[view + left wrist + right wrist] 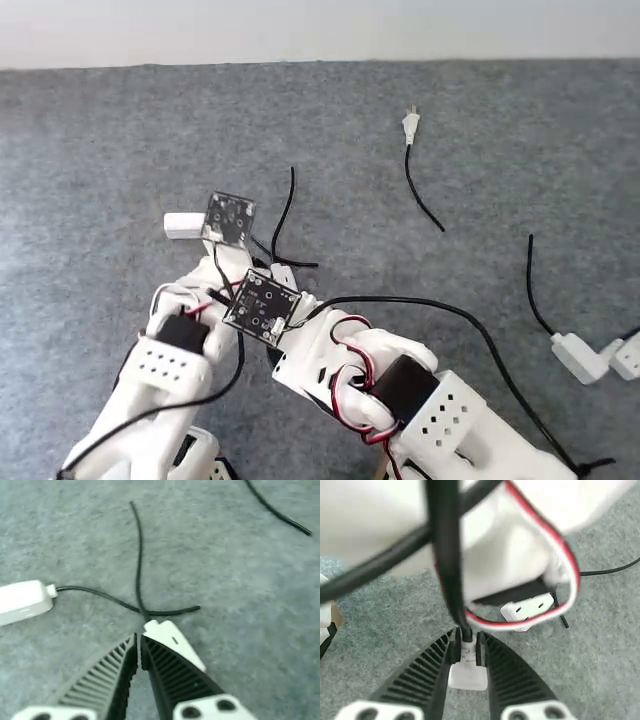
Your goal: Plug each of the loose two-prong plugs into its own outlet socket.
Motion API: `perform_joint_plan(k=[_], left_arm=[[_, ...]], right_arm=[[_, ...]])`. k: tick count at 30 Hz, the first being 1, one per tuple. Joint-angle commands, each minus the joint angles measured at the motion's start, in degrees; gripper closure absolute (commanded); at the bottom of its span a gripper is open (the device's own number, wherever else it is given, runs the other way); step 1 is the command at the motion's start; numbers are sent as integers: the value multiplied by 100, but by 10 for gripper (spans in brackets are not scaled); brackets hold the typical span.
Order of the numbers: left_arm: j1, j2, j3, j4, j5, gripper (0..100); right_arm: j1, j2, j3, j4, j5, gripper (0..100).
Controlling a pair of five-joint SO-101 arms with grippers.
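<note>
- Two arms meet low over the grey carpet (100,130) with their wrists crowded together. In my judgement this is so that one part can be offered to the other.
- Right gripper (467,636): the jaws pinch a small white piece (467,672) at the fingertips. I take it for a plug. Its prongs are hidden, and I cannot tell whether the black line above it is its own cord.
- Just beyond it, a slotted socket (527,610) faces that gripper, tucked under the left arm's wrist. That facing suits a straight push. The two are apart and nothing is mated.
- Left gripper (139,642): the jaws are pressed nearly together, with a thin slit between them. A white body (172,639) lies along one finger, and a thin cord (138,555) leaves its tip. I cannot tell whether it is gripped. It may be the same socket.
- A socket block (25,600) lies on the carpet beside the left arm, and its lead crosses the thin cord.
- One loose plug (409,122) lies well apart from both arms, untouched, so that pairing is not yet begun.
- Beyond the right arm, a corded block (580,358) and an edge piece (625,355) rest close together.
</note>
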Motion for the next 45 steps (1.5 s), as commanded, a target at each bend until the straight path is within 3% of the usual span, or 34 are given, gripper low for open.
perform_joint_plan(k=[1,14,20,25,30,37,45], left_arm=[[193,-545,75,35,-211,987],[114,-774,224,-211,-211,987],[-879,-809,971,-1996,-158,987],[-1345,-809,1552,-3235,835,987],[-1653,-774,2079,-4712,1327,987],[-1890,-800,2062,-4747,1327,988],[-1881,-800,2070,-4747,1327,988]], right_arm=[[-22,-4,-44,40,62,990],[-4,-22,-35,40,-79,990],[673,31,-26,-435,-1231,990],[1068,31,431,-1490,-2145,987],[1086,31,1196,-3029,-2453,990],[1095,40,2013,-5007,-2154,991],[1323,804,1697,-5385,-1952,991]])
